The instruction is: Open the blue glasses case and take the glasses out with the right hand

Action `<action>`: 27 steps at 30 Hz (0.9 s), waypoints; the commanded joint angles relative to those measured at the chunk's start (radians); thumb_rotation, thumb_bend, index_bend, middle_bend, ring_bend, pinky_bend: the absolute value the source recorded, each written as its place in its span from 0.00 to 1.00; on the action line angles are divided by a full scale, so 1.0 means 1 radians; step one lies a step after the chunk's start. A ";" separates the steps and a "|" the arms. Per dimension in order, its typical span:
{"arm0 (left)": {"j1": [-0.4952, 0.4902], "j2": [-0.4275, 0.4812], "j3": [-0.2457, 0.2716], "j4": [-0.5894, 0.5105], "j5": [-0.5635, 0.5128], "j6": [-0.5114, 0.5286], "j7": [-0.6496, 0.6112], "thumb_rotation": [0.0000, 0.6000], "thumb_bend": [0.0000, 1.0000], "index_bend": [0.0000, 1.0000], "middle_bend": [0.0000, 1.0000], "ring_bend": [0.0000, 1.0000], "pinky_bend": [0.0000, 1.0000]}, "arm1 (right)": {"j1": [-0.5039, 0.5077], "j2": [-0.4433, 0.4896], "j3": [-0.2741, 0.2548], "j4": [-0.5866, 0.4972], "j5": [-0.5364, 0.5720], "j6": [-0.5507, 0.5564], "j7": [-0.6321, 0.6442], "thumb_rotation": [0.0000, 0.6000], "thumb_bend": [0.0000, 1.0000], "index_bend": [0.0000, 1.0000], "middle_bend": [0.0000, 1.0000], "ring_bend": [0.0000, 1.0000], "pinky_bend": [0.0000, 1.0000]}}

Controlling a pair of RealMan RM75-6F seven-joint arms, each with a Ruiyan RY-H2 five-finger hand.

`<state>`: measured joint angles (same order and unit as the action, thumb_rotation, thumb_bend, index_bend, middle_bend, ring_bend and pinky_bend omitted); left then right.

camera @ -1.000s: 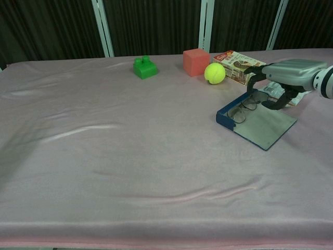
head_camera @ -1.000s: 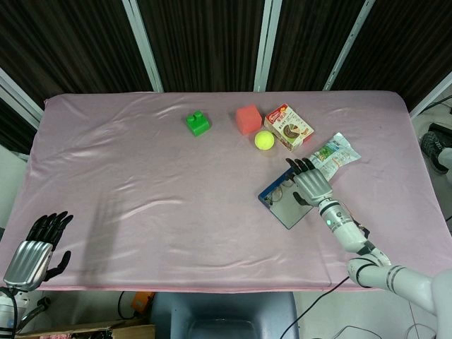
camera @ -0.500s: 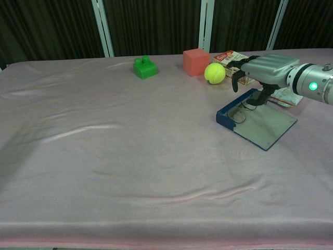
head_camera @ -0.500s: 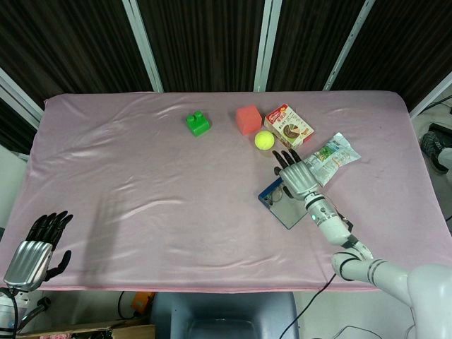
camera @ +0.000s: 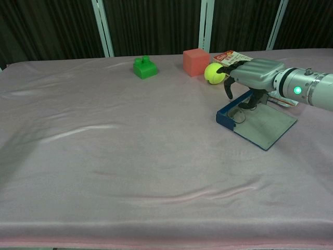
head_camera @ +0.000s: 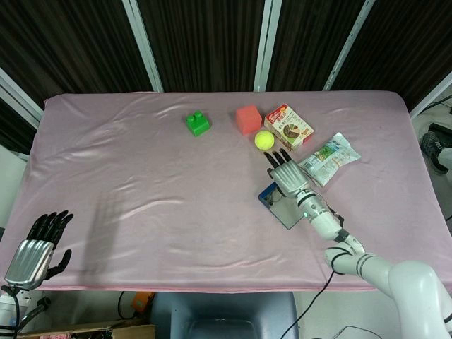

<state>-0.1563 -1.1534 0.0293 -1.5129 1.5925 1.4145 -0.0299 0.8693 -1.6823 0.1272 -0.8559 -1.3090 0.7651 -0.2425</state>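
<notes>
Pink table holds open blue glasses case beneath right hand.

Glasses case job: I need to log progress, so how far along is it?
Done: the blue glasses case lies open. In hand: the right hand hovers over the glasses, which sit inside, not visibly gripped. Left: grasp and lift them out. The left hand idles.

Blue glasses case; yellow-green tennis ball
</notes>
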 commanded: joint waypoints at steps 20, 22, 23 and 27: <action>-0.001 0.001 -0.003 0.002 -0.006 0.001 0.002 1.00 0.43 0.00 0.05 0.00 0.06 | 0.006 -0.006 0.012 0.002 0.016 -0.026 -0.005 1.00 0.47 0.66 0.09 0.01 0.00; 0.000 0.001 -0.002 0.002 -0.004 0.002 0.001 1.00 0.43 0.00 0.05 0.00 0.06 | 0.005 -0.003 0.012 -0.004 0.015 -0.023 -0.003 1.00 0.47 0.67 0.09 0.01 0.00; 0.000 0.002 -0.002 0.002 -0.003 0.003 0.001 1.00 0.43 0.00 0.05 0.00 0.06 | 0.004 -0.002 0.013 -0.006 0.014 -0.021 -0.002 1.00 0.47 0.67 0.09 0.01 0.00; -0.001 0.003 0.001 0.002 0.004 0.003 -0.007 1.00 0.43 0.00 0.05 0.00 0.06 | 0.002 0.008 0.019 -0.023 0.015 -0.013 0.005 1.00 0.47 0.68 0.09 0.01 0.00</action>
<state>-0.1576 -1.1501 0.0302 -1.5107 1.5965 1.4176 -0.0368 0.8722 -1.6763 0.1444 -0.8768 -1.2939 0.7506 -0.2387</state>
